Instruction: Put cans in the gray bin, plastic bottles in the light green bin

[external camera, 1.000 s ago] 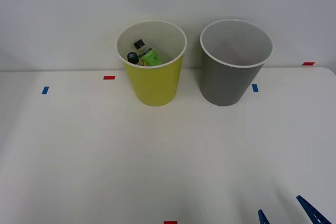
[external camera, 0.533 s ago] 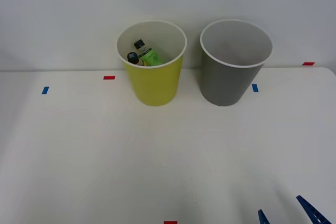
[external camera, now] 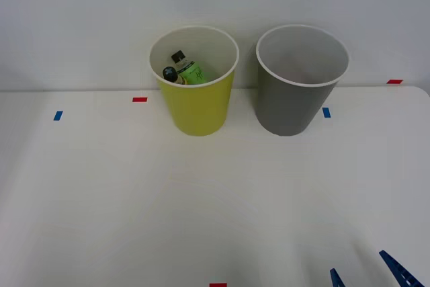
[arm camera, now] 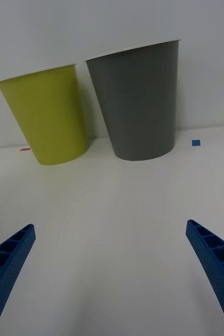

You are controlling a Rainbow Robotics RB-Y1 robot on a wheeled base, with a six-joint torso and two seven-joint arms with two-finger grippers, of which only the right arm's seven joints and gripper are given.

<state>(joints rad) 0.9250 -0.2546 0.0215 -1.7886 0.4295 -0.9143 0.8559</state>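
**Nothing has shifted; two bins, two bottles, one idle claw**

Since the earlier frames nothing has moved: both bins stand where they stood, and my claw (arm camera: 112,273) sits in the same low corner of the front view.

Going left to right along the white desk (external camera: 201,199), I count tape marks first: one blue mark (external camera: 58,115), then one red mark (external camera: 140,99). Next comes the one light green bin (external camera: 196,105), upright at the back of the desk. Inside it lie the two plastic bottles (external camera: 183,72), both black-capped: the amber-yellow one to the left, barely seen past the rim, and the bright green one with its label leaning beside it. Just to its right, close but apart, stands the one gray bin (external camera: 289,105), also upright; I see nothing in the part of its pale inside that faces me. Past it are a second blue mark (external camera: 326,112) and a second red mark (external camera: 394,81). A third red mark (external camera: 218,285) sits at the near edge.

My claw is released, its two blue ribbed fingers (arm camera: 216,268) spread wide apart and grasping nothing, well short of both bins.
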